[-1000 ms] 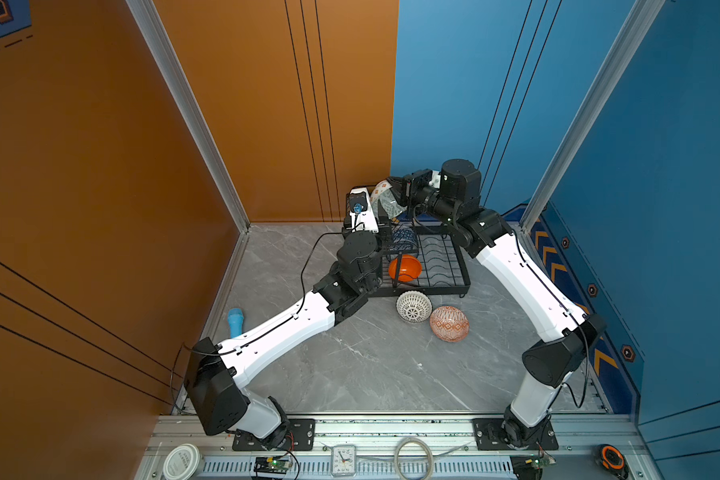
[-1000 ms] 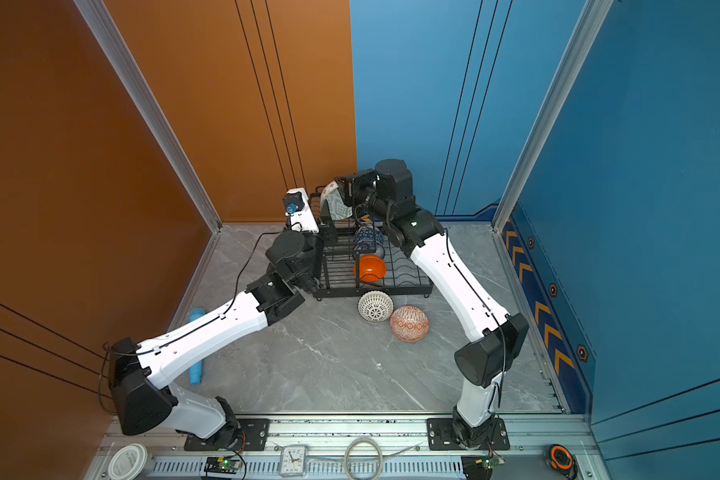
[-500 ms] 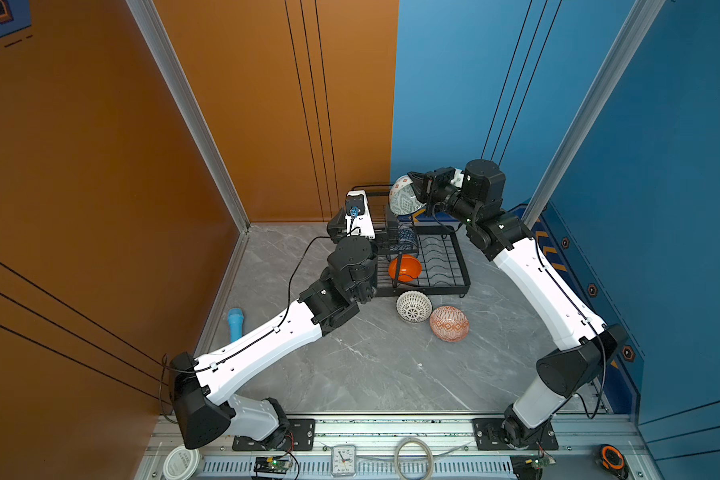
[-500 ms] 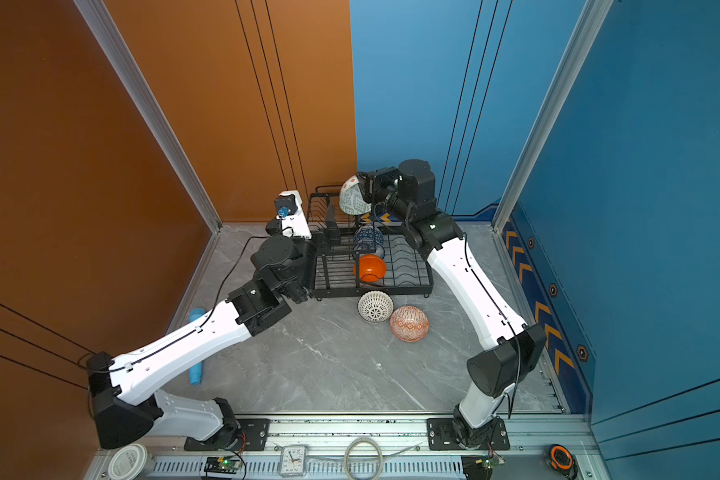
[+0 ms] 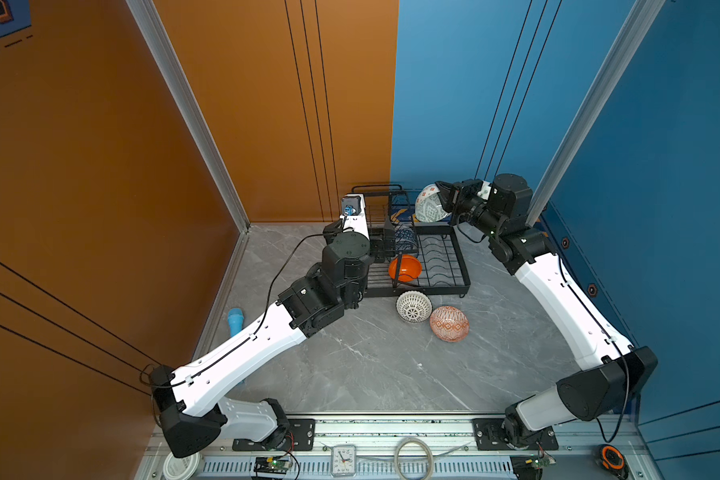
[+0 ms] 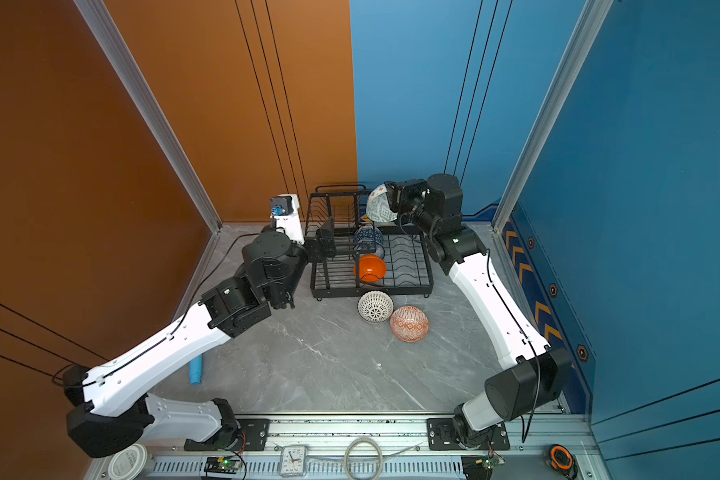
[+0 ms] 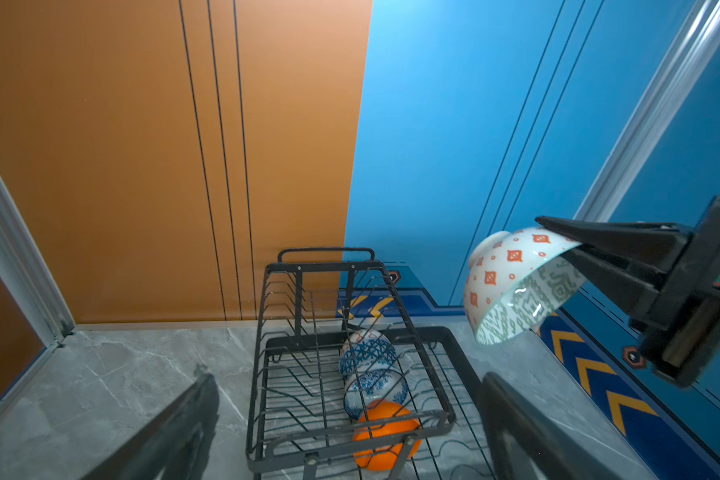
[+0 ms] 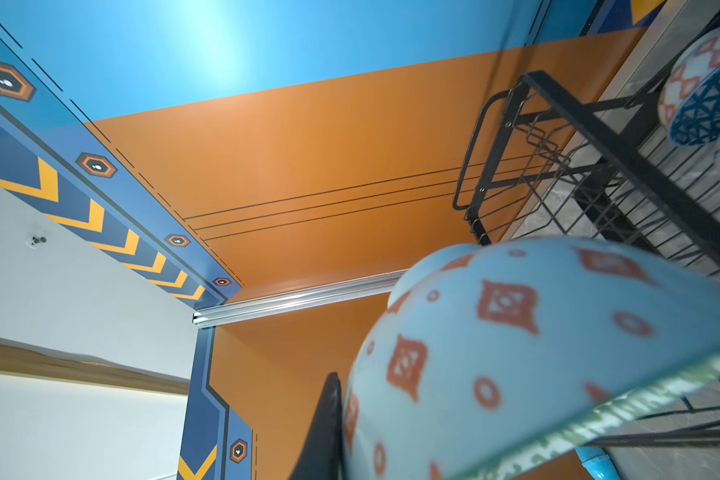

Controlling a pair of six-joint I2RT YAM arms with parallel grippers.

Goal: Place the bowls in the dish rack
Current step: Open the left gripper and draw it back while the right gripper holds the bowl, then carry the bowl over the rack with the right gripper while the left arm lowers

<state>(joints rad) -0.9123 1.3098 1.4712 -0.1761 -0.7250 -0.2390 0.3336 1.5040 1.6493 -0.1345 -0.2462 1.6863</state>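
In both top views the right end effector (image 5: 444,198) is seen closed on the rim of the pale green patterned bowl (image 5: 428,204). The bowl is held tilted in the air above the far right corner of the dish rack (image 5: 445,287). The left end effector (image 6: 328,240) is held in the air, above and short of the rack. A blue geometric bowl (image 5: 406,240) and a plain orange bowl (image 5: 405,268) are stood in the base tray. The lattice bowl (image 5: 413,306) and the orange-white diamond bowl (image 5: 449,323) are left on the bench (image 5: 371,365), just beside the rack's near edge.

In the left wrist view, the left end effector's fingers (image 7: 175,419) are shown spread wide with nothing between them, which the top views hide. A white bowl with blue floral pattern (image 7: 375,388) is revealed between the blue and orange ones. The held bowl's outside is shown white with orange diamonds.

In the right wrist view the held bowl (image 8: 516,353), close and blurred, one finger and part of the rack are made out. The free slots are not shown.

The step is judged to be placing. The bowl is best lowered on edge into the empty wire dividers right of the row. The pinch should be kept until the bowl is seated, and the left arm kept clear.
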